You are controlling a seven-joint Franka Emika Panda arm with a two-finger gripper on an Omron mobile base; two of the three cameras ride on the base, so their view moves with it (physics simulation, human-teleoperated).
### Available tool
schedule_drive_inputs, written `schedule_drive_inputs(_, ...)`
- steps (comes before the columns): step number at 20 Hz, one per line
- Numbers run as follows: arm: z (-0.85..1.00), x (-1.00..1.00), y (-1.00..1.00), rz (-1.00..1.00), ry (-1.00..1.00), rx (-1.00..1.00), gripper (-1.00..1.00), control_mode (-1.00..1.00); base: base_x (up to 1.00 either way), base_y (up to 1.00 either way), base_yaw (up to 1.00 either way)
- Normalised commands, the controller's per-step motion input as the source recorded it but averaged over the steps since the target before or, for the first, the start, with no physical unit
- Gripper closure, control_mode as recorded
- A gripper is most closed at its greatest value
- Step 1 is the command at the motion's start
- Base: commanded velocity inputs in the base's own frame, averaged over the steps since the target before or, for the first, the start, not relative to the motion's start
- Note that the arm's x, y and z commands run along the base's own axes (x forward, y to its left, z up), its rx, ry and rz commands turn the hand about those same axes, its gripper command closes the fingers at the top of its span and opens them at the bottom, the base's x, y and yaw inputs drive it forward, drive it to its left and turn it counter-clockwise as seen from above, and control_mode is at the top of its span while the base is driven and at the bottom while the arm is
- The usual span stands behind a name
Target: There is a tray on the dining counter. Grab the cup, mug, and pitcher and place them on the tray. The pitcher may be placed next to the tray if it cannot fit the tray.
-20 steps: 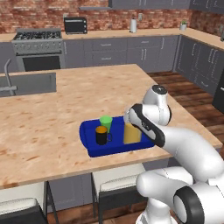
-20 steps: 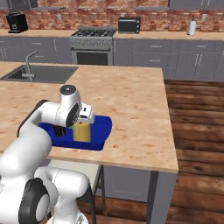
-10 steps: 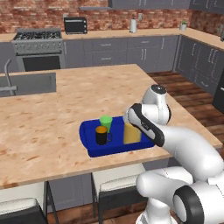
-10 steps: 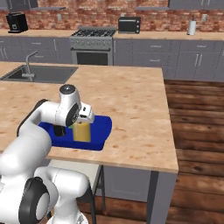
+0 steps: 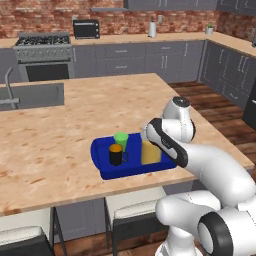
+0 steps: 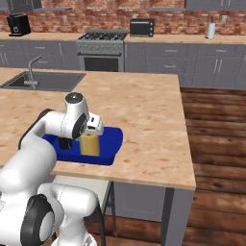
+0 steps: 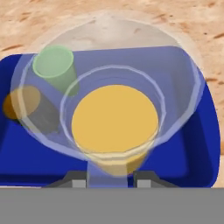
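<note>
Pitcher of clear glass with orange liquid stands in the deep-blue tray beside green cup and black mug; gripper looks partly open, fingers flanking it, can't tell if gripping. Best lift straight up.

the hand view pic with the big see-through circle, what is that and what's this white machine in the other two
The white machine is a robot arm on a driving base. Two cameras ride behind it, left and right; the third sits on its hand, looking straight down. That circle is a clear pitcher of orange liquid, seen from above, standing in a blue tray on the dining counter. Beside it stand a green cup and a black mug. The pincer fingers flank the pitcher's near side; whether they grip it is unclear.
</note>
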Motion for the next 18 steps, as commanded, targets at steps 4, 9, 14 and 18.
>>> schedule_drive_inputs(4,0.00,0.00,0.00,0.00,0.00,0.00,-1.00,-1.00,0.00,0.00,0.00)
schedule_drive_inputs(9,0.01,0.00,0.00,0.00,0.00,0.00,-1.00,-1.00,0.00,0.00,0.00)
schedule_drive_inputs(14,0.39,0.08,0.00,0.00,0.10,0.12,-1.00,-1.00,0.00,0.00,0.00)
schedule_drive_inputs(18,0.61,0.00,0.00,0.00,0.00,0.05,-1.00,-1.00,0.00,0.00,0.00)
